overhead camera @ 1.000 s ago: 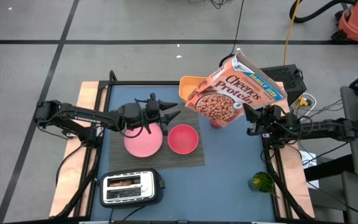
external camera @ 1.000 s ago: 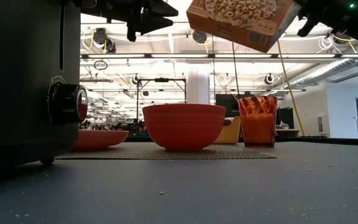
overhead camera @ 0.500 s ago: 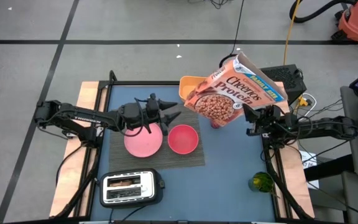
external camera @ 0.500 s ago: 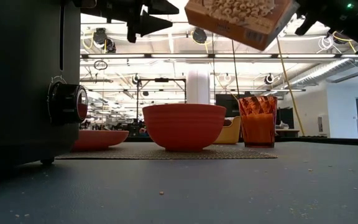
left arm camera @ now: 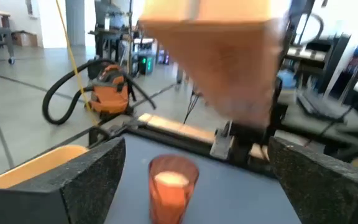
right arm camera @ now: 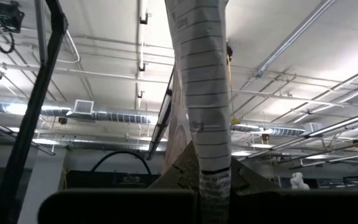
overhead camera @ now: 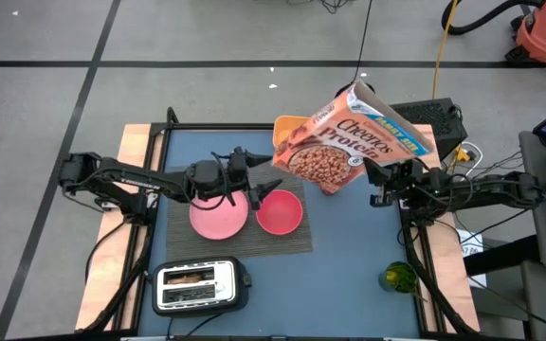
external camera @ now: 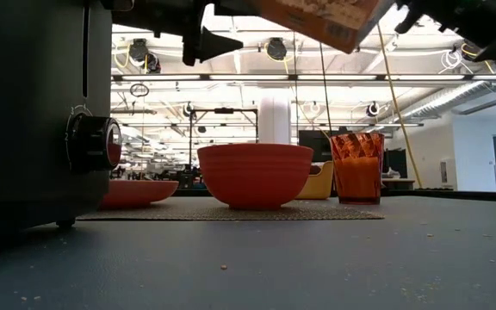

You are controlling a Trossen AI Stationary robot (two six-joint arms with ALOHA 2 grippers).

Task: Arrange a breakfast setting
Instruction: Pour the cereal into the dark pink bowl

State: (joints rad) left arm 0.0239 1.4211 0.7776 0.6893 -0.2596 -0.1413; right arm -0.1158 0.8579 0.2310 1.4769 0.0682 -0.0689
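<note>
Across the middle of the high view, my right gripper [overhead camera: 379, 182] clamps the big orange cardboard cereal box [overhead camera: 354, 138], now swung further over the grey woven rectangular placemat [overhead camera: 297, 240]. That suggests pouring comes next. My left gripper [overhead camera: 254, 183] has spread fully open above the flat pink plate [overhead camera: 214, 219]. Beside it, the pink bowl [overhead camera: 279, 211] looks empty; the orange tumbler [external camera: 356, 167] seems part-filled.

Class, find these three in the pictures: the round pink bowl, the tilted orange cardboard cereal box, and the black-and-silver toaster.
round pink bowl [overhead camera: 279, 211], high view, on its inner bottom.
tilted orange cardboard cereal box [overhead camera: 344, 142], high view, on its printed front.
black-and-silver toaster [overhead camera: 199, 286], high view, on its silver top.
</note>
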